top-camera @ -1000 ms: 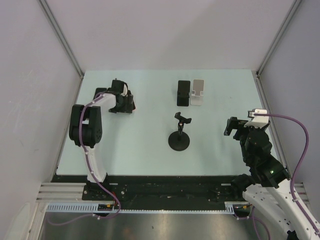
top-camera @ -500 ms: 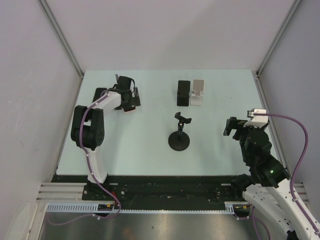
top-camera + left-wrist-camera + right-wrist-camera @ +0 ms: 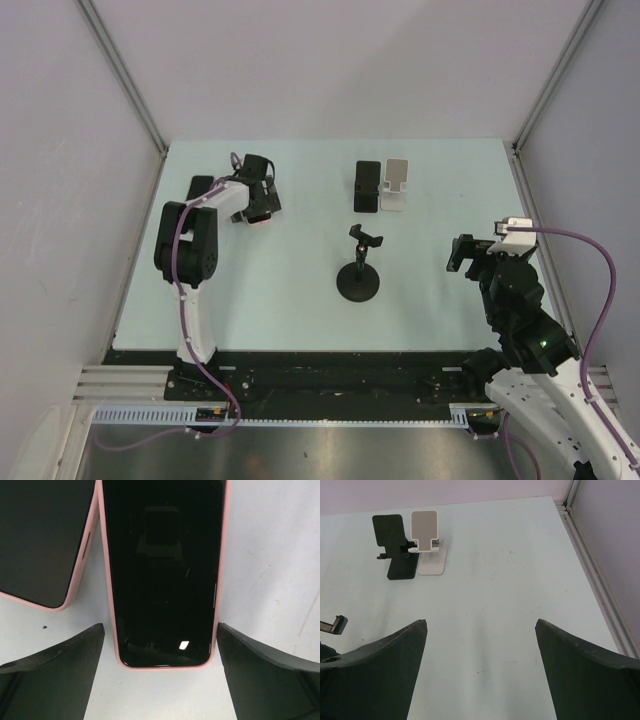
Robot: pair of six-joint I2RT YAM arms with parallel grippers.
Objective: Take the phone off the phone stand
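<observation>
Both tools gape wide and empty. I see my left tool [image 3: 160,630] over the pink-cased phone [image 3: 162,570], flat at far left of the pale surface [image 3: 290,320]; right tool [image 3: 481,625] hangs near-right. Grey walls [image 3: 330,70] surround.

Table [image 3: 300,310], pale green, is bearing three stands. Black stand [image 3: 367,187] and white stand [image 3: 397,186] are standing side by side at the far middle. Clamp stand [image 3: 358,272], black and round-based, is standing alone nearer the front. Left arm [image 3: 185,250] is reaching to the far left, with left gripper [image 3: 258,205] pointing down at the table. A dark flat slab [image 3: 200,187] is lying just beside it. Right gripper [image 3: 466,255] is hovering at the right, pointing leftward.
</observation>
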